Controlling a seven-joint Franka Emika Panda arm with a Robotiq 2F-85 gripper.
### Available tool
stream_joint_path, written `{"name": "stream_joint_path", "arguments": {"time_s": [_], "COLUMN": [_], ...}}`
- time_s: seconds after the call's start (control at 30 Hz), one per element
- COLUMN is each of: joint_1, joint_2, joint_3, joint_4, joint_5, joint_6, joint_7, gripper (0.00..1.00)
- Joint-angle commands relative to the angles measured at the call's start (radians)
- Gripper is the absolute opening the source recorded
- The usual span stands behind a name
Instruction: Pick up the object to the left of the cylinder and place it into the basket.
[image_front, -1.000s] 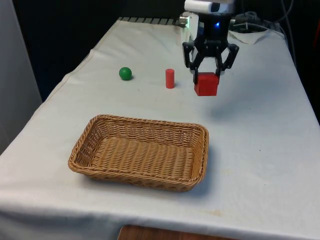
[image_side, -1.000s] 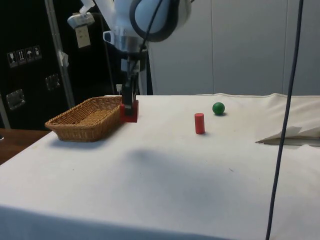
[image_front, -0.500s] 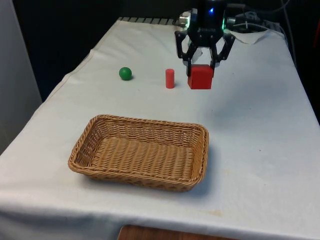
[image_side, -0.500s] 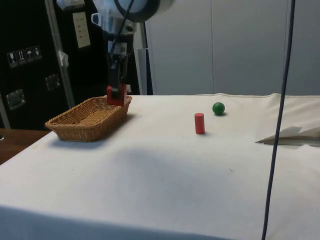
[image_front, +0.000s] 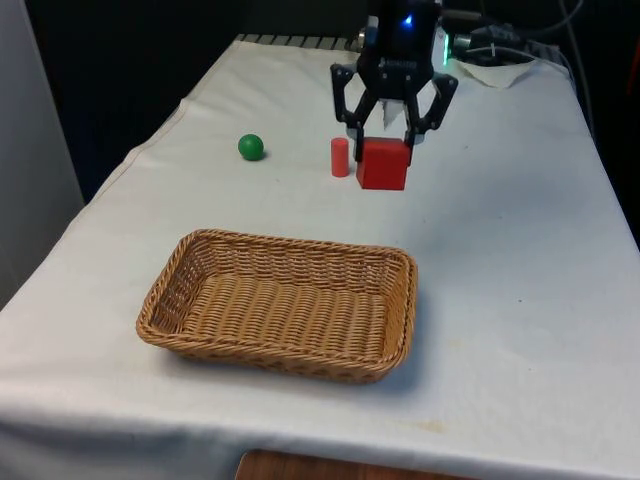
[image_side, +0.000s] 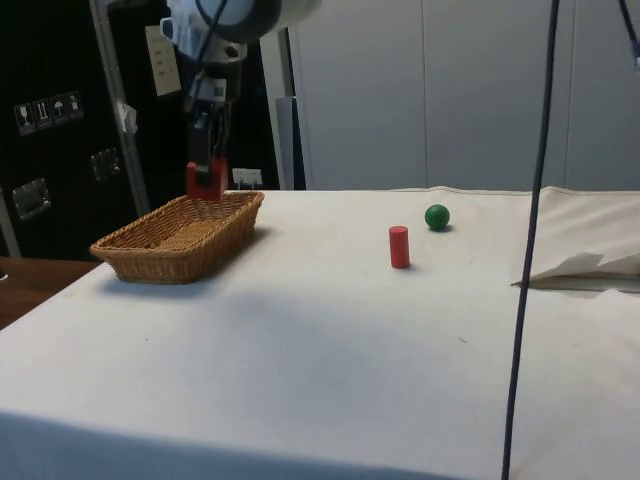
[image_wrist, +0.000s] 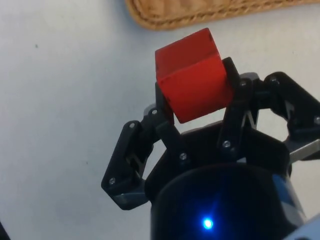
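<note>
My gripper (image_front: 385, 143) is shut on a red cube (image_front: 383, 164) and holds it in the air. In the side view the red cube (image_side: 205, 181) hangs above the far end of the wicker basket (image_side: 175, 238). The wrist view has the red cube (image_wrist: 192, 75) clamped between my fingers (image_wrist: 165, 131), with the basket's rim (image_wrist: 200, 12) just beyond it. A small red cylinder (image_front: 340, 157) stands upright on the cloth, and a green ball (image_front: 251, 147) lies at the front view's left of it. The wicker basket (image_front: 281, 303) sits nearer the camera.
A crumpled white sheet (image_front: 500, 70) lies at the far right corner of the table in the front view. The white cloth (image_front: 510, 250) stretches bare to the right of the basket. In the side view the red cylinder (image_side: 399, 246) and green ball (image_side: 437, 216) stand well apart from the basket.
My gripper has carried the red cube up off the cloth and towards the front view's left, close to the cylinder; in the side view it moved from beside the basket to above its far end.
</note>
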Motion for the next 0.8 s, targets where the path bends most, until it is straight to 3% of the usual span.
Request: {"name": "stream_joint_path", "arguments": {"time_s": [0.0, 0.17, 0.2, 0.23, 0.47, 0.5, 0.53, 0.77], "joint_1": [-0.016, -0.025, -0.010, -0.027, -0.045, -0.029, -0.046, -0.065], "joint_2": [0.008, 0.070, 0.062, 0.082, 0.176, 0.170, 0.188, 0.283], "joint_3": [0.013, -0.003, -0.014, -0.005, -0.024, -0.037, -0.026, -0.045], "joint_4": [0.014, 0.071, 0.057, 0.082, 0.168, 0.154, 0.179, 0.265], "joint_5": [0.021, 0.075, 0.062, 0.083, 0.153, 0.145, 0.162, 0.238], "joint_6": [-0.008, -0.008, 0.000, -0.009, -0.011, -0.003, -0.012, -0.017], "joint_7": [-0.020, -0.061, -0.048, -0.068, -0.116, -0.106, -0.122, -0.167], "gripper": [0.00, 0.00, 0.00, 0.00, 0.00, 0.00, 0.00, 0.00]}}
